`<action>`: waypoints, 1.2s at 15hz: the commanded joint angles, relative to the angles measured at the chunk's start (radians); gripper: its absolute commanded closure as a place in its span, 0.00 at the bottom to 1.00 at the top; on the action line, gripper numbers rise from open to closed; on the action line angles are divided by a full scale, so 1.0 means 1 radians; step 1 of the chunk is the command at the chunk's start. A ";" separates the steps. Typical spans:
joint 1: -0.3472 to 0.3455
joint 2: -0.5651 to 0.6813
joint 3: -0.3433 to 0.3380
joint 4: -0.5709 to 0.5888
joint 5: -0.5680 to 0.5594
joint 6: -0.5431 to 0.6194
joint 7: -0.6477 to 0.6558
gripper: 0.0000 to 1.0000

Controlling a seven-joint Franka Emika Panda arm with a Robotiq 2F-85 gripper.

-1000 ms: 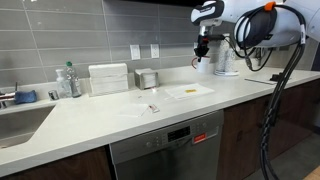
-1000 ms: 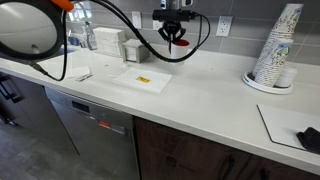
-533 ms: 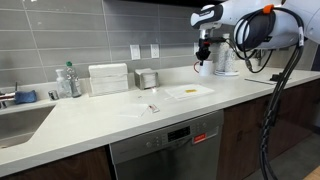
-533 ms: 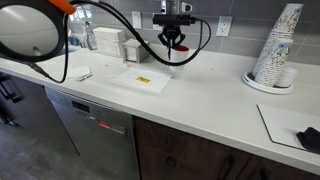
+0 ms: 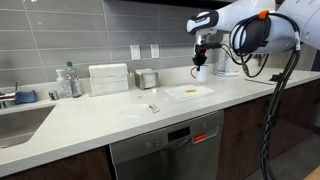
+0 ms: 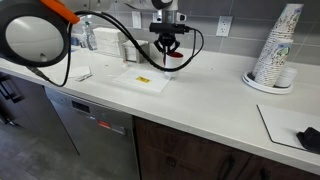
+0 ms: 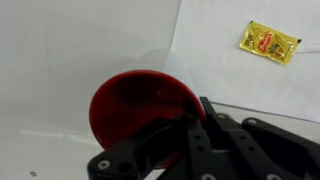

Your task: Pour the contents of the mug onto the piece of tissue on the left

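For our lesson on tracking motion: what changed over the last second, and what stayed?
The gripper, holding the mug, has carried it lower and nearer the piece of tissue. The yellow packet on that sheet and the cup stack stayed put.

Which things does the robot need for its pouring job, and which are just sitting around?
For the job: mug, piece of tissue.
Just sitting around: stack of paper cups, white ribbed box, bottle, metal canister.
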 commanded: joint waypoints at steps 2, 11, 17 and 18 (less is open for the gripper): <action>0.033 0.039 -0.009 0.028 -0.023 0.043 0.027 0.98; 0.061 0.067 -0.030 0.024 -0.054 0.113 0.042 0.98; 0.076 0.077 -0.044 0.021 -0.081 0.124 0.042 0.63; 0.078 0.073 -0.046 0.017 -0.085 0.127 0.036 0.57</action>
